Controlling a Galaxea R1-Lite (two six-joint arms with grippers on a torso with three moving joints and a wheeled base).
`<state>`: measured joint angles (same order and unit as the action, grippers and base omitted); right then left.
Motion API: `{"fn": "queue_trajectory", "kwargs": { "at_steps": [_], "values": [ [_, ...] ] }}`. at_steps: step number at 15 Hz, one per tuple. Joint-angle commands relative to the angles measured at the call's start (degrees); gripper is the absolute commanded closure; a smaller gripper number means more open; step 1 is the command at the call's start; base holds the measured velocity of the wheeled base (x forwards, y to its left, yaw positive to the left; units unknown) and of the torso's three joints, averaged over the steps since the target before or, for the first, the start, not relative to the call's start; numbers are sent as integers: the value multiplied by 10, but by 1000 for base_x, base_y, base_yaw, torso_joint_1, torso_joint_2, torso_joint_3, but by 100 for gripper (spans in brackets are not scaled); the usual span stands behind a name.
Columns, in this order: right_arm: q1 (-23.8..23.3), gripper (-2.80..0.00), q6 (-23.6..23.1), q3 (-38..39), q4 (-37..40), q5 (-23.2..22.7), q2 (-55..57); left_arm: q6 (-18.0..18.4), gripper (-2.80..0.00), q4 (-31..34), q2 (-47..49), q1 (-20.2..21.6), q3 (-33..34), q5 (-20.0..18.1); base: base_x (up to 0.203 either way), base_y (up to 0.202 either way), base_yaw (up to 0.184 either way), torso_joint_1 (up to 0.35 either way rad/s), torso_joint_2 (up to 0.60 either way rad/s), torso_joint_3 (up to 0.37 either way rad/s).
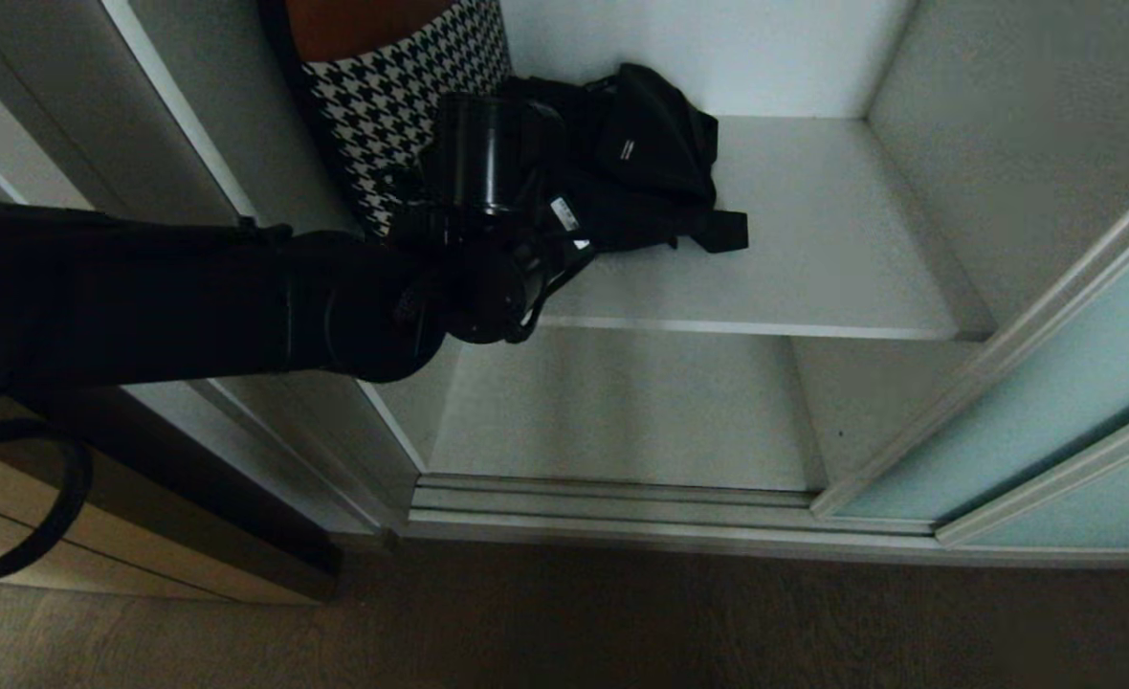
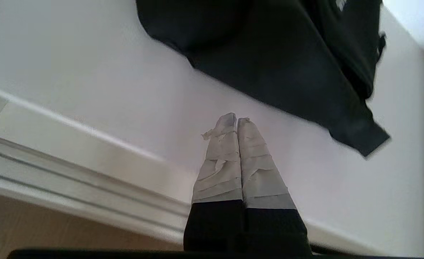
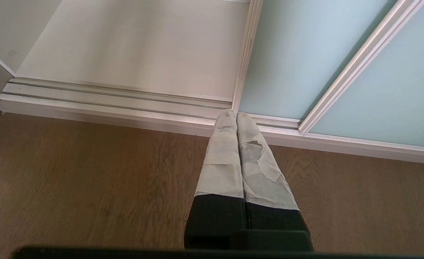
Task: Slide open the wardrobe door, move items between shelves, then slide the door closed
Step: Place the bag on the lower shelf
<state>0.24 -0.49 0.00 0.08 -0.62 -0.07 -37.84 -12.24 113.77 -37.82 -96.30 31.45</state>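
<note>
While left claw (image 2: 236, 120) pressed shut, empty, black bag (image 2: 276, 61) lies just beyond on shelf (image 2: 90, 90).

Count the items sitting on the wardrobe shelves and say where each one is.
2, both on the upper shelf: the black bag toward the back, and the houndstooth piece at its left end. The left arm hides part of that shelf, so more could be behind it.

Two items lie on the upper shelf (image 1: 813, 249) — one black bag (image 1: 651, 153), one houndstooth piece (image 1: 402, 96). Two shelves show — upper and lower shelf (image 1: 622, 411). Two teal glass door panels (image 1: 1052, 402) stand at right.
</note>
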Motion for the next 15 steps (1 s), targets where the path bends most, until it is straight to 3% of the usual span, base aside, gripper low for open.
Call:
{"fn": "queue_trajectory", "kwargs": {
  "at_steps": [1,10,15],
  "values": [
    [0,0,0,1,0,-1,0,-4,-280,0,18,12,-21,15,0,0,0,0,0,0],
    [0,0,0,1,0,-1,-1,-93,-280,12,41,26,-61,13,0,0,0,0,0,0],
    [0,0,0,1,0,0,0,-96,-280,18,91,23,-100,2,0,0,0,0,0,0]
  ]
}}
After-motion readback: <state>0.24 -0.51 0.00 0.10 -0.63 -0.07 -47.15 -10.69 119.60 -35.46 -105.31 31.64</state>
